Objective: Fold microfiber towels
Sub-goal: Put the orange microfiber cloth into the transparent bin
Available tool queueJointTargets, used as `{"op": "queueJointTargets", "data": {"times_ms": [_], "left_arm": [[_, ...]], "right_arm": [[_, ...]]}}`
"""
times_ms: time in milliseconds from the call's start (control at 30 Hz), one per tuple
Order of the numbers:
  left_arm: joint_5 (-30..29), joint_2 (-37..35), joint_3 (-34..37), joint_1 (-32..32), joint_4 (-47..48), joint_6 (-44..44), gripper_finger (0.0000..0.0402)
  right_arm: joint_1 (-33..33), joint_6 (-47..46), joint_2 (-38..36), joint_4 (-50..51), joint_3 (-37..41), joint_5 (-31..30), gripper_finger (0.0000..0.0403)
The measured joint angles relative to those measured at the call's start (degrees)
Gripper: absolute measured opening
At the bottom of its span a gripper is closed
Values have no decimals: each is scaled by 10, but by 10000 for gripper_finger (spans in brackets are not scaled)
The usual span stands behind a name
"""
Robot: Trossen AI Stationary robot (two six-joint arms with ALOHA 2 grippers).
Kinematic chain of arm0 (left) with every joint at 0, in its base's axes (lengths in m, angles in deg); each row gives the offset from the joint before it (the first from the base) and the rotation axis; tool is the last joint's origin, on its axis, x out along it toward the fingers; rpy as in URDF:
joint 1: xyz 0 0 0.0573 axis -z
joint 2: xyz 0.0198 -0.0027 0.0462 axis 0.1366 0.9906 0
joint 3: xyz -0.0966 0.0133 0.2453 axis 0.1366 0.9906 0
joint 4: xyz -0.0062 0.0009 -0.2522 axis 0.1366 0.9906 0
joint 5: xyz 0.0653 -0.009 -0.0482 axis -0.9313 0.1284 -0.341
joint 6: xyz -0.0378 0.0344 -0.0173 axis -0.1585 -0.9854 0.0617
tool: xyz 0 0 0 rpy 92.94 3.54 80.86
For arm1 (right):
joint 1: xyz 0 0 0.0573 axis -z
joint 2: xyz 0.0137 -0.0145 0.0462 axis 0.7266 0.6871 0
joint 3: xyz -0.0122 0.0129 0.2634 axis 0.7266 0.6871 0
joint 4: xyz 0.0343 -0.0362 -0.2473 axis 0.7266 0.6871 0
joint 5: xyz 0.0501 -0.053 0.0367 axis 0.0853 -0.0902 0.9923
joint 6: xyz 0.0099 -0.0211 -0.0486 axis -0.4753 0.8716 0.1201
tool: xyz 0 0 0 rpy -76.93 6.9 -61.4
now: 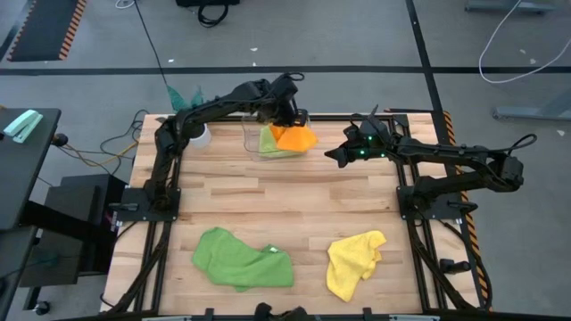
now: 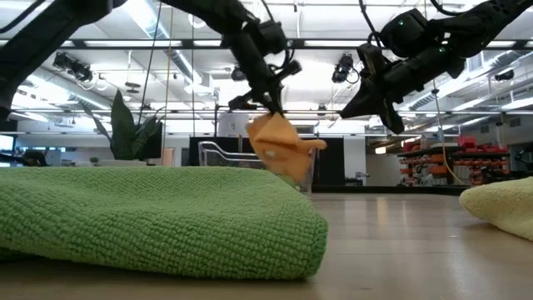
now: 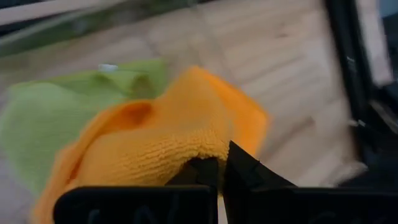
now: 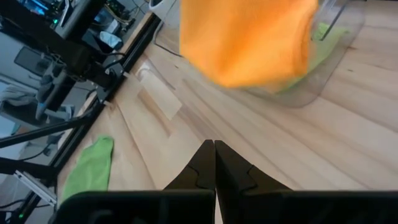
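High view: orange towel (image 1: 294,136) hanging at upper centre of frame, pinched in left gripper (image 1: 287,119) over the clear bin (image 1: 268,152), right gripper (image 1: 337,156) pressed together, empty, just to its right.

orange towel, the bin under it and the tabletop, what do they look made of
Orange towel: soft looped microfiber by its look; nubby pile shows in the left wrist view, and it drapes limply from the shut left gripper.
Bin: clear, glossy plastic, probably; the wood shows through its wall.
Tabletop: pale wooden planks joined butcher-block style, with visible grain and seams, and a smooth finish.
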Motion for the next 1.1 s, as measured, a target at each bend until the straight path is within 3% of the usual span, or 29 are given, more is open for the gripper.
{"op": "queueJointTargets", "data": {"times_ms": [400, 833, 1100], "left_arm": [[-38, 5, 0, -51, 90, 2, 8], [-33, 4, 98, -78, 70, 12, 9], [-33, 4, 108, -81, 61, -10, 65]], "right_arm": [[0, 12, 0, 10, 0, 0, 4], [0, 17, 0, 27, 0, 0, 4], [0, 13, 0, 28, 0, 0, 5]]}}
